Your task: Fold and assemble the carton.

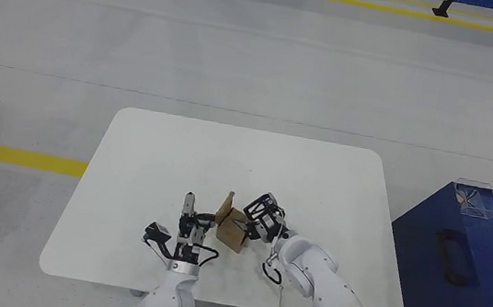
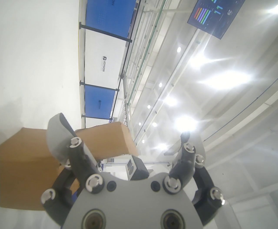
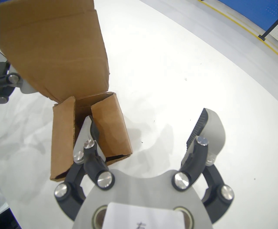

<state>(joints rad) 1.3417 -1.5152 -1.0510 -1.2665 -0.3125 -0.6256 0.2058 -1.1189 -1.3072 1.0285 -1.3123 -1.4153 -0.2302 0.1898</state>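
A brown carton (image 1: 233, 229) lies on the white table (image 1: 228, 151) near its front edge. Its long flap (image 3: 54, 49) stands up, and two side flaps (image 3: 109, 128) are folded over the opening. My right gripper (image 3: 147, 128) is open beside the carton (image 3: 63, 138); one of its fingers (image 3: 89, 128) is tucked into the gap between the side flaps, while the other hangs over bare table. My left gripper (image 2: 121, 138) is open on the carton's other side, tipped upward, and one of its fingers (image 2: 59, 134) lies against the carton (image 2: 21, 156). From above, the left gripper (image 1: 192, 221) and right gripper (image 1: 260, 214) flank the carton.
A dark blue cabinet (image 1: 455, 263) stands past the table's right edge, with a clear plastic box (image 1: 478, 196) on top. Bare tabletop (image 3: 173, 65) stretches beyond the carton. A yellow line (image 1: 14, 157) runs along the floor at left.
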